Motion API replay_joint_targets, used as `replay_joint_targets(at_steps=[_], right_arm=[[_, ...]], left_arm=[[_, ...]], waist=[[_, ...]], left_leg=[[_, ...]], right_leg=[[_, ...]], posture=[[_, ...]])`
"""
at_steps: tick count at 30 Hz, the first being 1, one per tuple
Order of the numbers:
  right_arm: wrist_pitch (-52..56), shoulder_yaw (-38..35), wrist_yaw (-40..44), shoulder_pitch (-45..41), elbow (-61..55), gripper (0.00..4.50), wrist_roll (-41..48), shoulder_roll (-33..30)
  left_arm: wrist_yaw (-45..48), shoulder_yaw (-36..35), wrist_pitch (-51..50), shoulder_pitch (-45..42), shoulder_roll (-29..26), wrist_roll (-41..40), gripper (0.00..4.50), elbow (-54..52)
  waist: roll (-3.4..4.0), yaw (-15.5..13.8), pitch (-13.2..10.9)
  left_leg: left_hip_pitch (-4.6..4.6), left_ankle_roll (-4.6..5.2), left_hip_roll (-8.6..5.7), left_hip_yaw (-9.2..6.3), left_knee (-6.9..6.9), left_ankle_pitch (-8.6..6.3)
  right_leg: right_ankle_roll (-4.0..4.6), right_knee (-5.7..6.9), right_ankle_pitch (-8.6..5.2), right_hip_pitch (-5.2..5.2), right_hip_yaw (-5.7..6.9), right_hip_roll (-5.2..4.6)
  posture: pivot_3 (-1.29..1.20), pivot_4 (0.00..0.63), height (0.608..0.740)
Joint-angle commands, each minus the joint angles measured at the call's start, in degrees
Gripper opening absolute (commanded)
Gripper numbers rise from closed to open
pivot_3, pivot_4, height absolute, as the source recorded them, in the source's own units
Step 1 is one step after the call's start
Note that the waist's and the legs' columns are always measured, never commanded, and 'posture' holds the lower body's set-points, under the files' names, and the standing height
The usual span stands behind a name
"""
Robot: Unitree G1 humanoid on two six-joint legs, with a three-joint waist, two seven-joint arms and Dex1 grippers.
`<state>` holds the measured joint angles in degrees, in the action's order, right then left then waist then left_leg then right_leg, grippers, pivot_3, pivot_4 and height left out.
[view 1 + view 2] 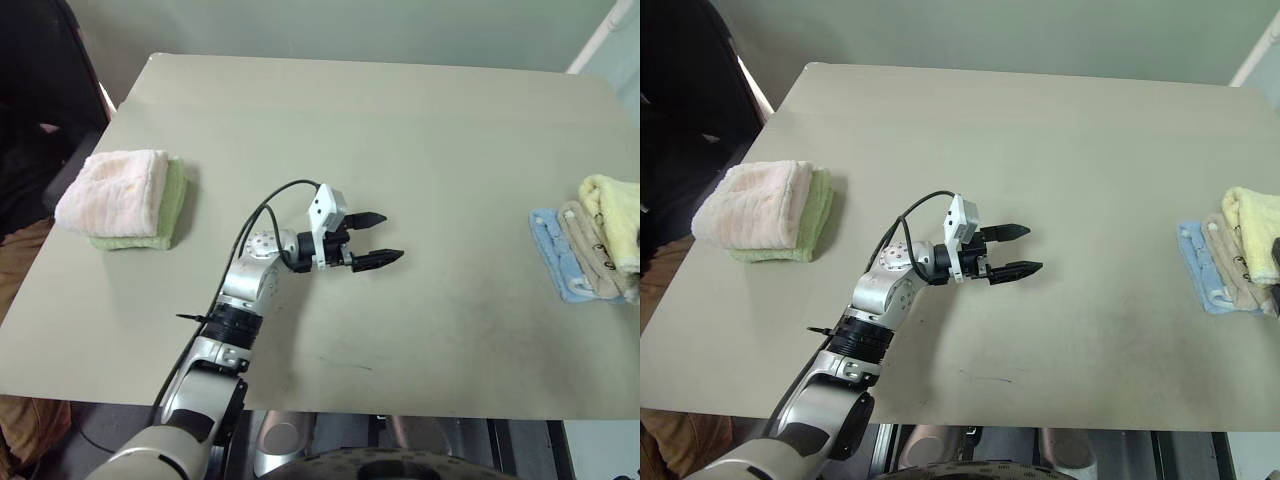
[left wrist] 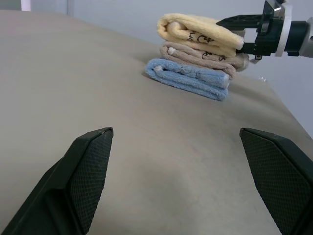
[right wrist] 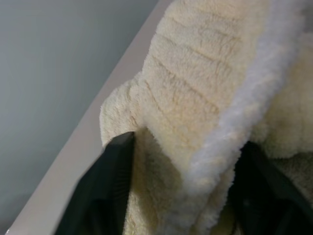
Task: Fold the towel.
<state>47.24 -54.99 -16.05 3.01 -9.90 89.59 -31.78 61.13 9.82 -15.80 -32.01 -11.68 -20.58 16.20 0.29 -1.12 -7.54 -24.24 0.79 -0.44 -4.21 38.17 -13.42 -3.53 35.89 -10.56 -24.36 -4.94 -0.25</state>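
The towel (image 1: 615, 215), pale yellow, lies folded on top of a beige cloth (image 1: 590, 245) and a blue cloth (image 1: 555, 250) at the table's right edge. The left wrist view shows its dark embroidered marks (image 2: 195, 35). My right gripper (image 2: 230, 34) reaches level into the stack's far end. Its fingers stand open, one on each side of a thick fold of the towel (image 3: 205, 88). My left gripper (image 1: 392, 237) hovers over the middle of the table, pointing right toward the stack, open and holding nothing.
A folded pink-and-green towel stack (image 1: 120, 195) sits near the left edge of the grey-green table (image 1: 400, 120). A dark chair and a person's trouser leg stand beyond the left edge. The blue cloth lies close to the table's right edge.
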Motion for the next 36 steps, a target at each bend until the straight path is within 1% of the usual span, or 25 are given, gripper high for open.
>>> replay_joint_targets(at_steps=[1, 2, 4, 9, 14, 15, 17, 19, 20, 22, 25, 27, 28, 29, 31, 34, 36], right_arm=[[-1.5, -1.8, -0.3, 1.8, -3.0, 4.2, 3.6, -1.7], [-2.0, -2.6, -0.4, 2.7, -3.8, 4.48, 4.7, -1.8], [-3.3, -4.6, -1.2, 5.2, -5.5, 4.48, 7.9, -1.6], [-6.1, -5.8, -1.3, 8.9, -8.0, 4.48, 12.1, -1.9], [-7.3, -10.6, 1.6, 17.9, -12.6, 4.48, 18.1, -0.8], [-6.7, -11.6, 3.8, 20.3, -13.9, 4.48, 18.3, -1.2], [-4.4, -14.0, 11.8, 26.2, -19.6, 4.48, 14.6, -3.7], [-3.8, -15.1, 17.7, 29.9, -24.3, 4.48, 11.3, -6.0], [-4.2, -15.8, 21.6, 30.8, -27.0, 4.48, 9.2, -7.6], [-4.9, -16.4, 27.0, 32.2, -30.0, 4.48, 6.5, -10.1], [-5.8, -15.2, 30.5, 31.5, -31.4, 4.48, 1.5, -14.6], [-6.5, -12.6, 34.5, 29.1, -33.3, 4.48, -3.5, -19.0], [-7.2, -10.5, 36.2, 27.4, -33.8, 4.48, -6.6, -20.6], [-8.1, -7.4, 37.8, 25.5, -34.0, 4.48, -10.0, -22.2], [-10.0, -0.3, 40.5, 21.4, -33.3, 4.48, -15.7, -23.8], [-11.4, 10.4, 43.5, 14.4, -29.7, 4.48, -21.0, -25.1], [-12.1, 16.3, 45.1, 9.9, -27.3, 4.48, -24.2, -24.9]], left_arm=[[0.3, -0.1, 1.0, -0.3, 0.1, 0.1, 4.5, -0.9], [0.4, -0.2, 1.0, -0.4, 0.1, 0.0, 4.5, -0.7], [0.4, -0.5, 1.4, -0.7, 0.4, -0.2, 4.5, -0.1], [0.4, -0.6, 3.6, -1.1, 0.8, 0.3, 4.5, 1.0], [1.2, -1.9, 5.9, -1.0, 1.8, -1.3, 4.5, 1.4], [1.0, -2.4, 6.4, -1.1, 2.1, -1.6, 4.5, 1.7], [1.5, -4.6, 8.1, -1.8, 2.9, -3.3, 4.5, 2.1], [2.8, -6.0, 8.9, -2.1, 3.0, -4.7, 4.5, 2.0], [3.3, -6.3, 8.1, -2.1, 2.3, -5.1, 4.5, 1.5], [3.9, -6.5, 7.1, -2.1, 1.1, -5.0, 4.5, 0.9], [5.4, -6.3, 7.1, -1.3, -1.1, -4.7, 4.5, -0.1], [5.6, -6.4, 5.8, -0.1, -2.5, -5.5, 4.5, -2.7], [5.7, -6.5, 4.9, 0.5, -3.2, -6.0, 4.5, -4.0], [5.8, -6.5, 4.2, 1.1, -4.0, -6.4, 4.5, -5.3], [5.3, -7.2, 3.8, 2.0, -5.2, -6.5, 4.5, -7.0], [6.2, -7.3, 1.5, 3.8, -8.2, -7.0, 4.5, -10.3], [6.5, -7.6, -0.5, 5.0, -10.0, -8.1, 4.5, -12.7]], waist=[[0.0, 0.0, 0.0], [0.0, 0.0, 0.0], [0.01, -0.1, 0.0], [0.02, -0.2, 0.0], [0.09, -0.6, 0.0], [0.09, -0.6, 0.0], [0.19, -0.6, 0.1], [0.3, -0.4, 0.2], [0.26, -0.1, 0.2], [0.18, 0.3, 0.2], [0.13, 0.3, 0.2], [0.17, 0.3, 0.2], [0.18, 0.4, 0.2], [0.16, 0.4, 0.2], [0.13, 0.4, 0.2], [0.15, 0.2, 0.2], [0.17, 0.2, 0.2]], left_leg=[[0.0, -0.01, 0.0, 0.0, 0.0, -0.01], [0.0, -0.02, 0.0, 0.0, 0.0, -0.03], [-0.02, -0.02, 0.0, 0.0, 0.0, -0.05], [-0.04, 0.02, -0.01, 0.01, 0.09, -0.24], [-0.07, 0.03, -0.03, 0.01, 0.11, -0.36], [-0.09, 0.02, -0.03, 0.0, 0.11, -0.4], [-0.1, -0.01, -0.03, 0.02, 0.14, -0.55], [-0.13, 0.01, -0.05, 0.06, 0.2, -0.68], [-0.12, 0.02, -0.04, 0.11, 0.21, -0.74], [-0.12, -0.01, -0.03, 0.15, 0.28, -0.8], [-0.16, 0.04, -0.02, 0.13, 0.48, -0.83], [-0.23, 0.12, -0.02, 0.1, 0.64, -0.88], [-0.25, 0.18, -0.01, 0.12, 0.77, -0.98], [-0.26, 0.2, -0.01, 0.13, 0.86, -1.04], [-0.3, 0.24, -0.02, 0.11, 0.94, -1.05], [-0.29, 0.28, -0.02, 0.09, 0.99, -1.04], [-0.3, 0.31, -0.03, 0.09, 0.98, -1.02]], right_leg=[[0.0, 0.0, -0.01, 0.0, 0.0, 0.0], [-0.01, 0.0, -0.03, 0.0, 0.0, 0.0], [-0.02, 0.0, -0.06, 0.0, 0.0, 0.0], [-0.04, 0.0, -0.19, 0.0, 0.0, -0.01], [-0.02, 0.01, -0.34, 0.0, 0.0, -0.01], [0.02, 0.01, -0.38, 0.0, 0.0, -0.01], [0.05, 0.01, -0.48, 0.0, 0.01, 0.0], [0.01, 0.02, -0.6, -0.02, 0.01, -0.02], [-0.01, 0.02, -0.7, -0.02, 0.01, -0.03], [0.34, 0.01, -0.91, -0.01, 0.03, 0.0], [0.4, 0.02, -0.93, 0.01, 0.04, 0.03], [0.43, 0.02, -0.88, 0.02, 0.03, 0.02], [0.69, 0.04, -0.71, 0.02, 0.03, 0.02], [0.7, 0.06, -0.69, 0.04, 0.01, 0.01], [0.68, 0.05, -0.66, 0.05, 0.03, 0.02], [0.73, 0.04, -0.57, 0.08, 0.06, 0.01], [0.45, 0.05, -0.42, 0.07, 0.05, 0.0]], posture=[[0.0, 0.15, 0.74], [0.0, 0.15, 0.74], [0.0, 0.15, 0.74], [0.0, 0.15, 0.74], [0.0, 0.15, 0.74], [0.0, 0.15, 0.74], [0.0, 0.15, 0.74], [0.0, 0.15, 0.74], [0.0, 0.15, 0.74], [0.0, 0.15, 0.74], [0.0, 0.15, 0.74], [0.0, 0.15, 0.74], [0.0, 0.15, 0.74], [0.0, 0.15, 0.74], [0.0, 0.15, 0.74], [0.0, 0.15, 0.74], [0.0, 0.15, 0.74]])
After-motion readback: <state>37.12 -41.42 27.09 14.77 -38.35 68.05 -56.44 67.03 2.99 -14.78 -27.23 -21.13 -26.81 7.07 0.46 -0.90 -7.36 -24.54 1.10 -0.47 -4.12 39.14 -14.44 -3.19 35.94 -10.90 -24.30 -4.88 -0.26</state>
